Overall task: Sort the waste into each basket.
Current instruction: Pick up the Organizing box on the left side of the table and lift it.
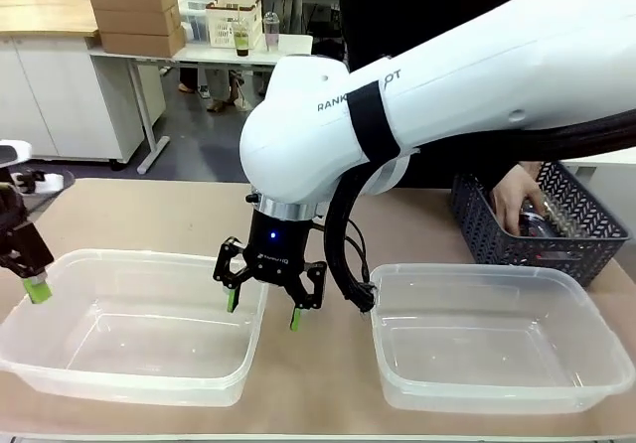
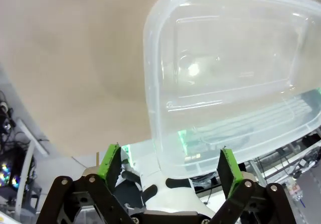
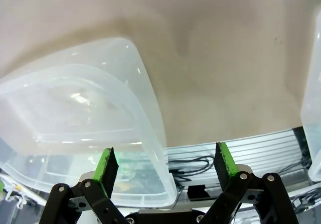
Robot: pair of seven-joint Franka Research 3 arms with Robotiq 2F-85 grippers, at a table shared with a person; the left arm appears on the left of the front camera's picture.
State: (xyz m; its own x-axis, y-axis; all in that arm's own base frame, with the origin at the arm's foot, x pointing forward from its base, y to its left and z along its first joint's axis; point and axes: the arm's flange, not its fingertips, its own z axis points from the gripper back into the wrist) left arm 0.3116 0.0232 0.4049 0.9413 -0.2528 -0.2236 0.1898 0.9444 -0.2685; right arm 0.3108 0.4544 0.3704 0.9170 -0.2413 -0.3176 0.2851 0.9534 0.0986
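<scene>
A: Baskets, counted?

B: Three. Two shallow rectangular tubs of clear plastic with rounded corners, plus one dark grey lattice-walled plastic basket (image 1: 485, 226).

A: Lie and long axis?

B: Left clear tub (image 1: 119, 378) and right clear tub (image 1: 497, 393) both flat, open side up. Long axes running side to side across the tan table (image 1: 318, 383), end to end, with a bare strip between. Grey basket set at an angle to them, beyond the right clear tub's far corner.

A: Right gripper (image 1: 264, 309)?

B: Pointing down, jaws wide apart, gripping nothing. Astride the left clear tub's end wall: one green pad over the tub's inside, the other over the bare strip. Touching the wall or just above it, impossible to tell. Right clear tub well off to the outer pad's side.

A: Left gripper (image 2: 169, 168)?

B: Jaws spread wide too, also gripping nothing. A rounded corner of the left clear tub straight ahead, reaching in between the two pads.

A: And the waste (image 1: 556, 222)?

B: Clear ribbed plastic with a glint of metal, inside the grey basket, under one person's hand (image 1: 517, 200). Well apart from both sets of jaws. Number and pointing too blurred to tell.
</scene>
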